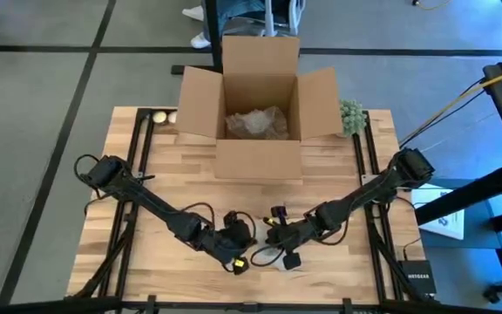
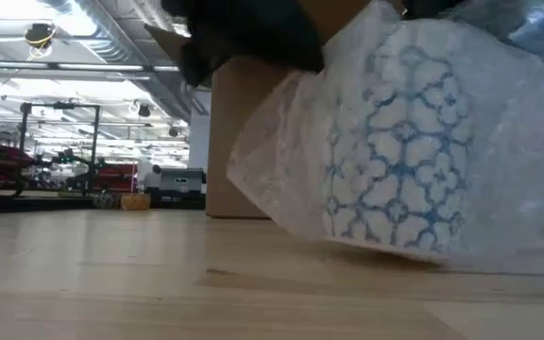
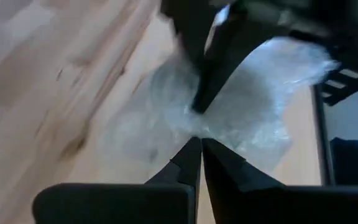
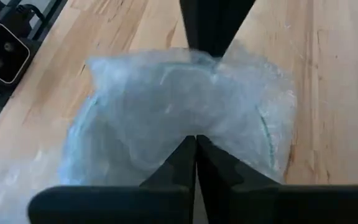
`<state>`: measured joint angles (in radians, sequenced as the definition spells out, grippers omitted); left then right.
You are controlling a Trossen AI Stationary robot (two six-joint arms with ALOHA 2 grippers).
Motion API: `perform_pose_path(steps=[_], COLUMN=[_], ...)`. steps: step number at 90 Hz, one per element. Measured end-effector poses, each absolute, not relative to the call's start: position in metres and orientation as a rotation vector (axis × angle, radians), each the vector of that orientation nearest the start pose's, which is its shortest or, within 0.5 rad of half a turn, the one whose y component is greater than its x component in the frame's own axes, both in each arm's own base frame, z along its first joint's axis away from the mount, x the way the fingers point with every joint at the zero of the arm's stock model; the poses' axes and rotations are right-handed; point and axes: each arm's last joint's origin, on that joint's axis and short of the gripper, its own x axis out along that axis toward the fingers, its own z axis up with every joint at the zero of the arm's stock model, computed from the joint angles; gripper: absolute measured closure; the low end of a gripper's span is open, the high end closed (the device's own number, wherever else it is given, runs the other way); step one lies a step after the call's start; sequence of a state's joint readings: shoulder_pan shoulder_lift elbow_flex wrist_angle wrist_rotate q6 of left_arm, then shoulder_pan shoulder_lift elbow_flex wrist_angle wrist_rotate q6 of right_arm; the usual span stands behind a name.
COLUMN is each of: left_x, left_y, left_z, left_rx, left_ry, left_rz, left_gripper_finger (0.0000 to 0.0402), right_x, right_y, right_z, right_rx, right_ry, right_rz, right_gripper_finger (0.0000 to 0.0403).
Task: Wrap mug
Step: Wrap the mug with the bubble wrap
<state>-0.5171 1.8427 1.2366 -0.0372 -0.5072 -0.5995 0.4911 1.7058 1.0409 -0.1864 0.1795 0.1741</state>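
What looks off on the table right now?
Nothing stands out. The mug sits in bubble wrap at the table's near edge, with both the left gripper and right gripper pinching the wrap. The box stands open, paper inside.

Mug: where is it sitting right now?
In the high view the mug, swathed in bubble wrap, sits at the table's near edge, between the left gripper and right gripper, well short of the cardboard box.
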Motion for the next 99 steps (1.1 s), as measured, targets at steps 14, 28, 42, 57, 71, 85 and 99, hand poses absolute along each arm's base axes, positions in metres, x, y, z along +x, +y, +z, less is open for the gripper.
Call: perform_pose_path(steps=[14, 28, 42, 57, 71, 85, 99], left_x=[0.361, 0.362, 0.368, 0.371, 0.371, 0.372, 0.372], left_y=[-0.180, -0.176, -0.173, -0.173, -0.173, -0.173, -0.173], left_z=[0.215, 0.214, 0.198, 0.192, 0.192, 0.192, 0.192], left_rx=[-0.258, -0.244, -0.308, -0.317, -0.312, -0.315, -0.319], left_ry=[0.510, 0.520, 0.578, 0.589, 0.584, 0.577, 0.570], left_rz=[0.153, 0.145, 0.131, 0.125, 0.133, 0.131, 0.131], left_gripper_finger=[0.0402, 0.0402, 0.0402, 0.0402, 0.0402, 0.0402, 0.0402], right_x=[0.310, 0.310, 0.311, 0.313, 0.317, 0.317, 0.298], right_y=[0.160, 0.160, 0.160, 0.161, 0.164, 0.165, 0.169], right_z=[0.189, 0.190, 0.190, 0.196, 0.213, 0.241, 0.268], right_rx=[-0.116, -0.115, -0.119, -0.131, -0.142, -0.182, -0.234], right_ry=[0.821, 0.819, 0.813, 0.810, 0.850, 0.946, 0.981], right_rz=[0.220, 0.220, 0.223, 0.225, 0.239, 0.231, 0.183], right_gripper_finger=[0.0402, 0.0402, 0.0402, 0.0402, 0.0402, 0.0402, 0.0402])
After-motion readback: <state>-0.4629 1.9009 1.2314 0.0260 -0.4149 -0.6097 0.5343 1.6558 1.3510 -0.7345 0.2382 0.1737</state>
